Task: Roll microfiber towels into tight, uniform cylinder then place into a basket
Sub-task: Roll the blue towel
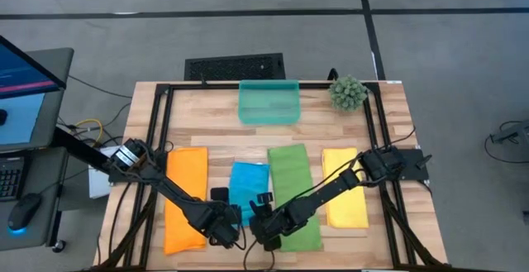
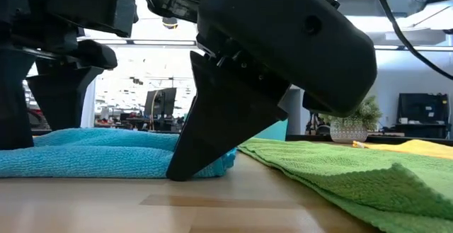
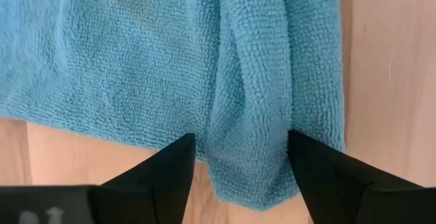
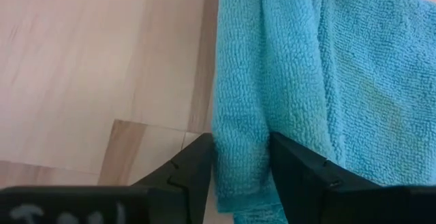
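Note:
Four towels lie flat side by side on the wooden table: orange, blue, green, yellow. The teal basket stands at the far edge. My left gripper is at the blue towel's near left corner. My right gripper is at its near right corner. Each is part open around a raised ridge of the blue towel, which shows in both wrist views. In the low view the blue towel lies on the table behind my right gripper's finger. My left gripper has a raised ridge of the blue towel between its two fingers, at the near end by the left side edge. The fingers point down from above. The rest of the towel lies flat on the table. My right gripper has a folded ridge along the blue towel's right side edge, at the near end, between its two fingers. The fingers come from above, slanting down, with a fingertip at the table. The towel stays on the table.
A spiky green plant ball sits at the far right corner. A black frame rail borders the tabletop. The green towel lies close on the right of my right gripper. Bare wood shows at the near edge.

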### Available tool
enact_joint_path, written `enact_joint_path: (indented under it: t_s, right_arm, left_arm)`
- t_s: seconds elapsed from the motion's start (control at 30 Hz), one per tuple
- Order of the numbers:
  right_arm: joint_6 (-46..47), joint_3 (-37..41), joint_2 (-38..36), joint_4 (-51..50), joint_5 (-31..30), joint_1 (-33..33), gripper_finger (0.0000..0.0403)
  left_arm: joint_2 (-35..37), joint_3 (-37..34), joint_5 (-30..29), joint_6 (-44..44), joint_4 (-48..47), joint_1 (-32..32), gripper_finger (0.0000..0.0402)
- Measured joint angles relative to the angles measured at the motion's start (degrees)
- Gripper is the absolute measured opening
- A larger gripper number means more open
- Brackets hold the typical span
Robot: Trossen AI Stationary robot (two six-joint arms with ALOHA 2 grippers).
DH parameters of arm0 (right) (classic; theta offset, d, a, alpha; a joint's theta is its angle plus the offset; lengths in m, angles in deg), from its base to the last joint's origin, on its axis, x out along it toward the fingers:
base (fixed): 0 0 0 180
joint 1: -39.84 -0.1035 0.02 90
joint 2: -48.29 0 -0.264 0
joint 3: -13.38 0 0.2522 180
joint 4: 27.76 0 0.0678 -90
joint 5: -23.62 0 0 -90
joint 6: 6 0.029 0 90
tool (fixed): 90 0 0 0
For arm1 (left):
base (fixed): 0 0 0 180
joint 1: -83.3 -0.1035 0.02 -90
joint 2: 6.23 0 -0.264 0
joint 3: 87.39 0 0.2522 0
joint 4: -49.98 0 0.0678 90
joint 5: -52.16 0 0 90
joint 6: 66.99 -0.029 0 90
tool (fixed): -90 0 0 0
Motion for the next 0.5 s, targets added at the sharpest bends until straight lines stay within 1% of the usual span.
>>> enact_joint_path:
  t_s: [0.1,0.17,0.4,0.5]
  right_arm:
    - [0.68,0.04,0.04,0.04,-0.01,-0.02,0.0159]
    - [1.71,0.04,0.04,0.02,-0.01,0.00,0.0146]
    - [1.92,0.09,0.00,-0.29,0.34,0.11,0.0071]
    - [1.96,0.10,0.00,-0.31,0.36,0.07,0.0047]
  left_arm:
    - [0.03,0.49,-0.88,-0.36,-0.78,0.49,0.0229]
    - [0.28,0.89,-1.53,-0.75,-1.32,1.09,0.0229]
    - [1.89,2.70,-4.02,-0.06,-3.16,2.88,0.0229]
    - [2.03,3.74,-4.70,0.50,-3.35,4.06,0.0229]
